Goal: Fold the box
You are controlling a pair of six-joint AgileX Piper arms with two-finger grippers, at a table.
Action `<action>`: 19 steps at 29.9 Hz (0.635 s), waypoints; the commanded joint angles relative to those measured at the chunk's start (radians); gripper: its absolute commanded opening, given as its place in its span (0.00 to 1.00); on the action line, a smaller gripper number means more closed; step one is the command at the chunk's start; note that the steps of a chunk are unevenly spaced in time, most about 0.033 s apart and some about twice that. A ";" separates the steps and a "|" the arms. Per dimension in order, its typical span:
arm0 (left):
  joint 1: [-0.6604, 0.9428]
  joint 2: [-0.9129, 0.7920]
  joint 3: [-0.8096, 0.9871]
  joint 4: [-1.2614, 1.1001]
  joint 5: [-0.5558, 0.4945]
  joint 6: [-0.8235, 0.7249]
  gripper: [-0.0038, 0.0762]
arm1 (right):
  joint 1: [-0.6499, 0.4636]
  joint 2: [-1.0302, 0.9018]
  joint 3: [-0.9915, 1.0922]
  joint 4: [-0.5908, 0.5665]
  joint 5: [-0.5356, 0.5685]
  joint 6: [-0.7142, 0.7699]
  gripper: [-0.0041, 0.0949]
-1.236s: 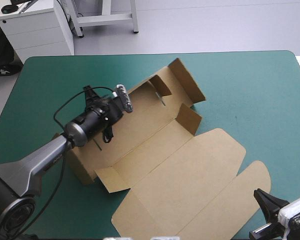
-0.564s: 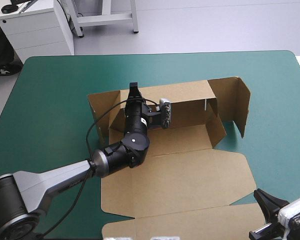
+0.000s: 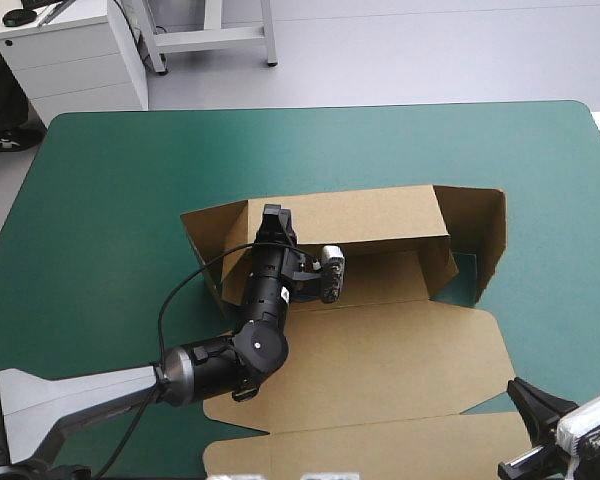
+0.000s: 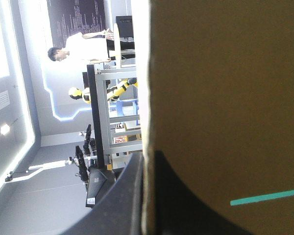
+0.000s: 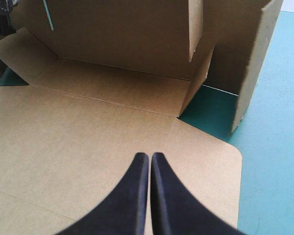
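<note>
One brown box [image 3: 380,350], two grippers, that's the lot. The box sits mid-table on the teal-green cover [image 3: 120,170]: long far wall up, a flap standing at each end, lid flat toward the near edge. In from the near left corner comes the left arm [image 3: 100,385], reaching over the lid, its left gripper [image 3: 274,220] pinched tight on the far wall's top rim. The right gripper [image 5: 150,157] sits by the near right corner, black fingers pressed together, empty, pointing across the lid.
</note>
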 commanded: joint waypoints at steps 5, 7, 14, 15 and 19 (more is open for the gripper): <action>-0.011 -0.058 -0.018 0.074 0.002 -0.016 0.04 | -0.004 -0.022 -0.023 -0.001 -0.071 -0.003 0.04; -0.011 -0.058 -0.018 0.073 0.002 -0.010 0.04 | -0.004 -0.022 -0.023 0.000 -0.071 -0.003 0.04; -0.011 -0.058 -0.018 0.075 0.010 0.010 0.04 | -0.004 -0.022 -0.023 0.000 -0.071 -0.003 0.08; -0.011 -0.058 -0.018 0.079 0.015 0.010 0.04 | -0.004 -0.022 -0.023 0.000 -0.071 -0.003 0.11; -0.011 -0.058 -0.018 0.090 0.026 0.014 0.04 | -0.004 -0.022 -0.023 0.000 -0.071 -0.003 0.30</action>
